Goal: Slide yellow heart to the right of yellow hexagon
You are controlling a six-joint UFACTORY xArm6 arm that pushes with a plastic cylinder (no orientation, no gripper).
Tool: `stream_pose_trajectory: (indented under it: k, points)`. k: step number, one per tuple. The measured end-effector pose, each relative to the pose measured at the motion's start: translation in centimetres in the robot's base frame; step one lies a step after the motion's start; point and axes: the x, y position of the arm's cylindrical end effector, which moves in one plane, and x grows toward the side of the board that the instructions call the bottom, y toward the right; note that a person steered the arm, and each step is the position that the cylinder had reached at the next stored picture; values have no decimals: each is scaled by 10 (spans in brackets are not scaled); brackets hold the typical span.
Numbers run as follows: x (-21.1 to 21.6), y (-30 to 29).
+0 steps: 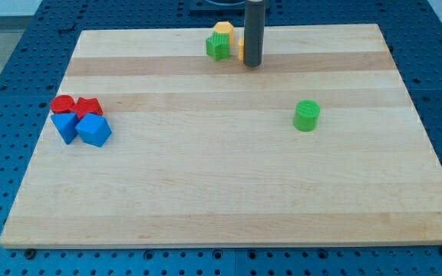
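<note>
The yellow hexagon sits near the board's top edge, just above a green star block. The yellow heart is mostly hidden behind my rod; only a thin yellow sliver shows at the rod's left side, to the right of the green star. My tip rests on the board right beside the yellow heart, on its right and lower side, apparently touching it.
A green cylinder stands right of centre. At the view's left is a cluster: a red cylinder, a red block, a blue triangular block and a blue block. The wooden board lies on a blue perforated table.
</note>
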Motion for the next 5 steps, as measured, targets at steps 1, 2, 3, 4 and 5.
stream_pose_trajectory:
  k: [1,2,3,4,5]
  points:
    - [-13,3]
    - [-27,3]
    - [-38,3]
    - [-40,3]
    - [-33,5]
